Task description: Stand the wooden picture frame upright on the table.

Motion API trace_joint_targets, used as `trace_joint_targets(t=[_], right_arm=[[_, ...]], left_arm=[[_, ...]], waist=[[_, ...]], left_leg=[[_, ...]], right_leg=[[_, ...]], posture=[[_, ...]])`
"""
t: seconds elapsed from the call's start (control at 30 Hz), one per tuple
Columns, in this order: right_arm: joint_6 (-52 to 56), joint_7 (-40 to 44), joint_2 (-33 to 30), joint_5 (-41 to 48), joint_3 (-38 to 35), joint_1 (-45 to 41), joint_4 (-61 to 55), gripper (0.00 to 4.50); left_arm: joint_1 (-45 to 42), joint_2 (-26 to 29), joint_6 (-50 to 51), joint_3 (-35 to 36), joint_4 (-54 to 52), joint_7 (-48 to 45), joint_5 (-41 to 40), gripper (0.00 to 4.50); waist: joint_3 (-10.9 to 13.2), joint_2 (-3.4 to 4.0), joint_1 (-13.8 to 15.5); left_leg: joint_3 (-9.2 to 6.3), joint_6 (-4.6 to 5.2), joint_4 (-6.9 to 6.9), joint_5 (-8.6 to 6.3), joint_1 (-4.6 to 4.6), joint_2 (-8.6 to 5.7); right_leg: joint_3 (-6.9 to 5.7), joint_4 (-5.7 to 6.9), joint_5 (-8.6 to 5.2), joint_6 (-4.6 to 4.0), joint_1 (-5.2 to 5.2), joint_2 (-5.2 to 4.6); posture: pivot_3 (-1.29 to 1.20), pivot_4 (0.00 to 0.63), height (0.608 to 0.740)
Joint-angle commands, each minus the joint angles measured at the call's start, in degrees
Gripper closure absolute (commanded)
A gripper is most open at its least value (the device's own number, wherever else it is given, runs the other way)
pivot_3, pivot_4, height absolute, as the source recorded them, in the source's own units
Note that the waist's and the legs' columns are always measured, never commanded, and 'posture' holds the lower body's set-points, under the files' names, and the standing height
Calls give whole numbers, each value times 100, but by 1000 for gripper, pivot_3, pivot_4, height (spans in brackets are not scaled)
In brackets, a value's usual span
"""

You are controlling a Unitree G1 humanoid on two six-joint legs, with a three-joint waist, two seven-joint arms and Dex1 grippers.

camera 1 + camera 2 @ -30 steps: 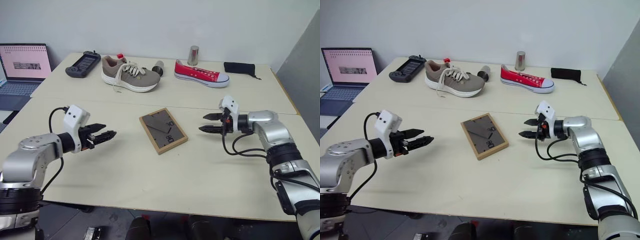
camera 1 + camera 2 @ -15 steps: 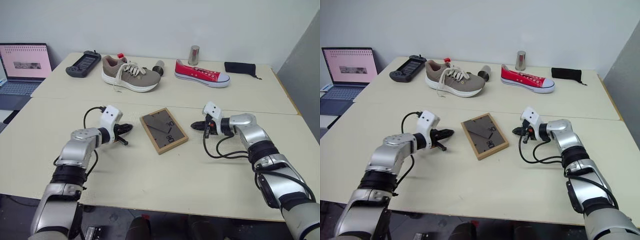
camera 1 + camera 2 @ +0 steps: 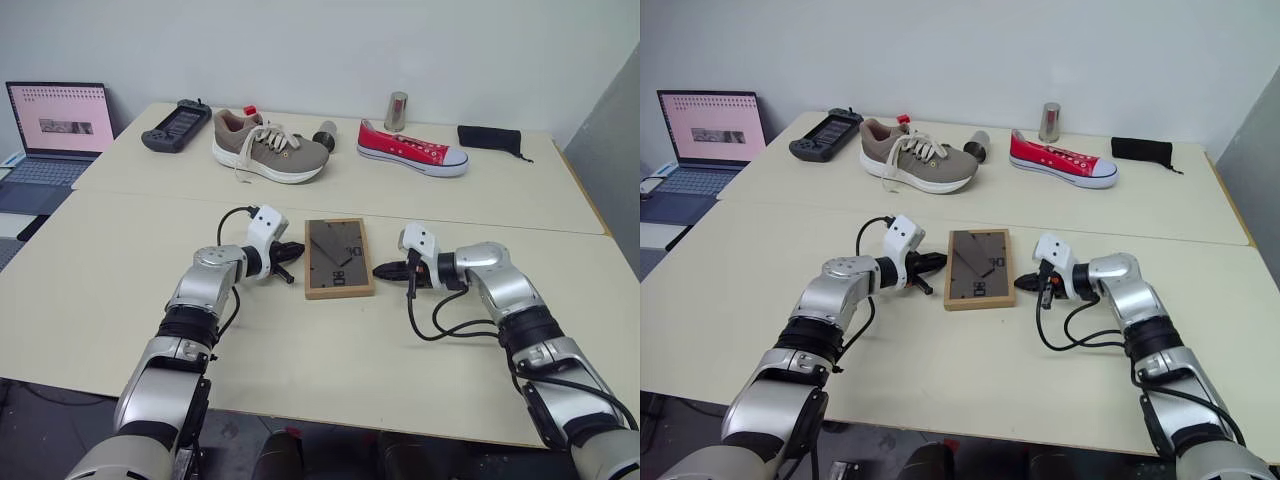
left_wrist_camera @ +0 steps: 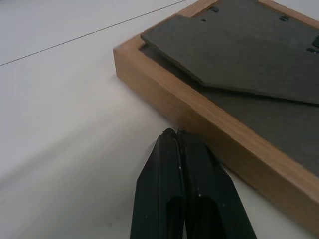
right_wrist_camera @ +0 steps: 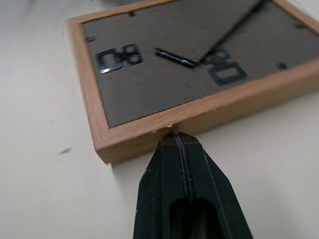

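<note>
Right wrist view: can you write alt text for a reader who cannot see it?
The right gripper, its two black fingers shut together, has its tip against the light-wood side edge of the wooden picture frame. The frame lies flat on the pale table, dark backing board up, with its strut and small metal hangers showing.

The wooden picture frame [image 3: 338, 258] has a light, matt wood rim and dull dark-grey backing board; the table [image 3: 120, 250] is smooth, pale cream.
</note>
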Motion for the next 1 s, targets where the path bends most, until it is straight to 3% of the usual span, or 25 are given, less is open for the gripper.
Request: trace_joint_targets(t=[0.03,0.2,0.43,1.0], right_arm=[[401,179,-121,279,-12,124,-827,4500],[450,-18,-210,142,-1,191,-855,4500],[458,-551,-306,60,-173,81,-522,4500],[1094,-409,-115,584,-100,382,-1330,4500]], left_arm=[[93,-22,178,-177,-428,-319,13,4445],[188,182,394,-341,-680,-499,141,4445],[822,846,954,-201,-1901,-925,-72,4445],[1363,645,1918,-440,-3577,-884,-384,4445]], waist=[[0,0,1],[0,0,-1],[0,0,-70],[0,0,-75]], left_leg=[[0,0,0,0,0,0],[-1,1,2,0,0,0],[-1,0,0,0,1,3],[-5,3,0,1,0,2]], right_leg=[[0,0,0,0,0,0],[-2,-2,0,0,1,0],[-1,-2,0,0,0,1],[-1,-5,-1,1,3,1]], posture=[[0,150,740],[0,150,740],[0,150,740],[0,150,740]])
